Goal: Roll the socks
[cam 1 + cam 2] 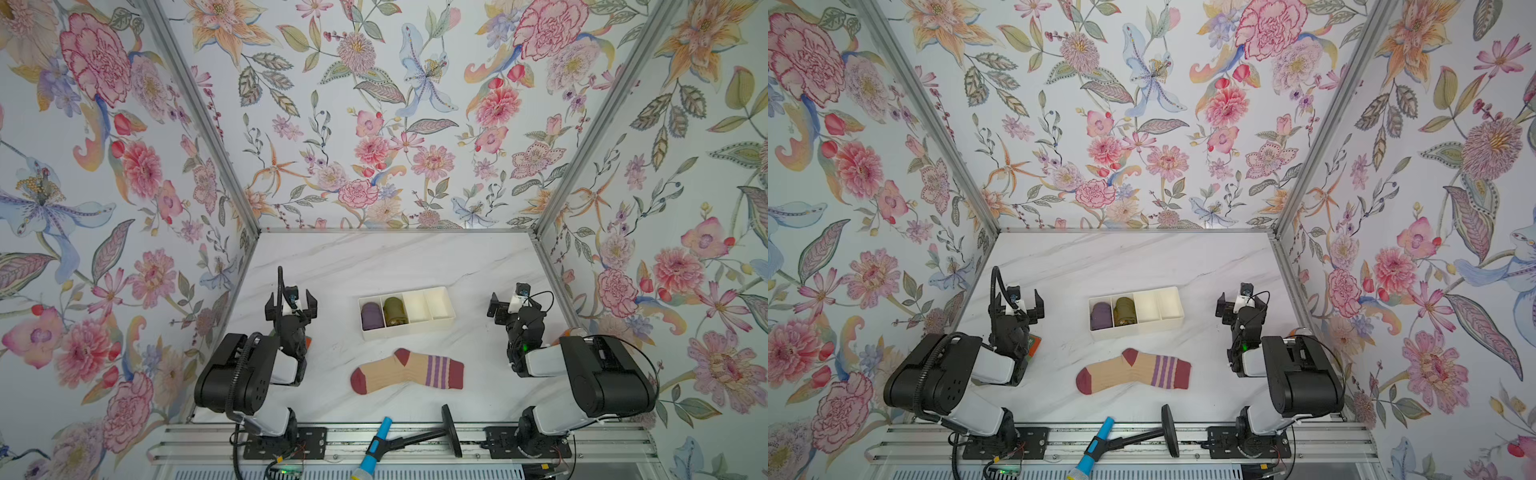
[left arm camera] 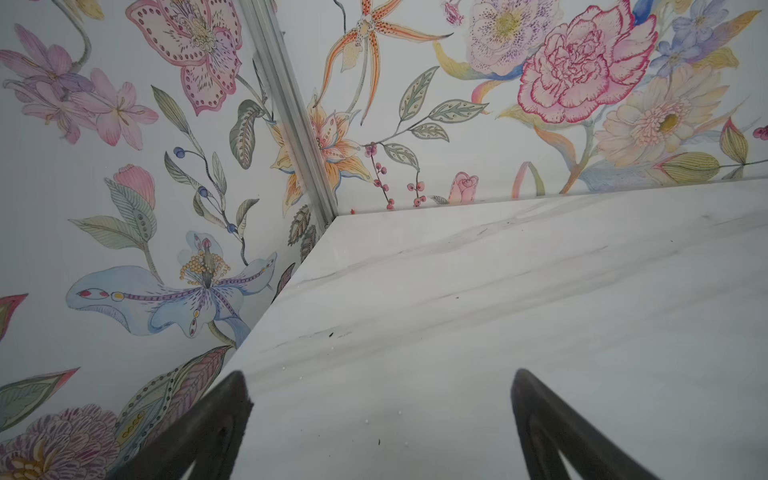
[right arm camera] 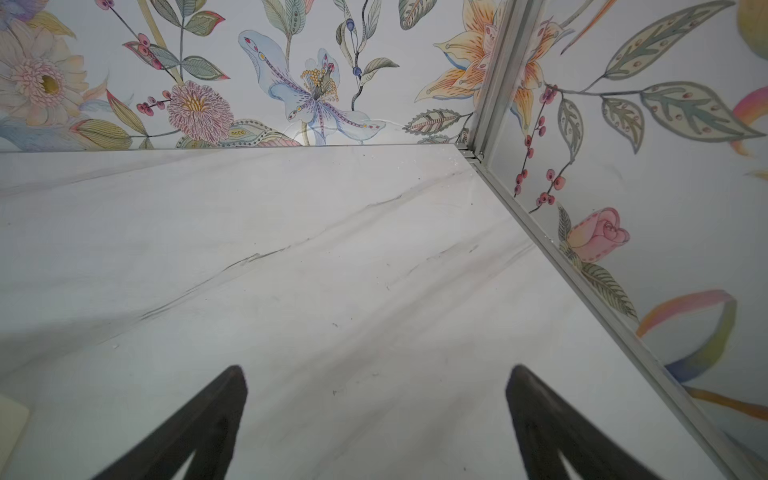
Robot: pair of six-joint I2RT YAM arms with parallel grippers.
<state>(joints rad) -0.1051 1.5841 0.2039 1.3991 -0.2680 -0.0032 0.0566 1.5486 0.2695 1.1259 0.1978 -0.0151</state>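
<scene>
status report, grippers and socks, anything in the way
Left gripper open, empty, off to the side. Right gripper same. Socks flat on the table, not yet rolled. Path clear; tray sits behind them.

A: How does the left gripper (image 1: 291, 301), black with two fingers, stand?
B: Its jaws are wide apart and hold nothing.
A: And the black right gripper (image 1: 496, 306)?
B: The same, spread and empty. The black-and-white left arm (image 1: 249, 374) and right arm (image 1: 602, 374) are both folded at the elbow, each on its own side, well apart.
</scene>
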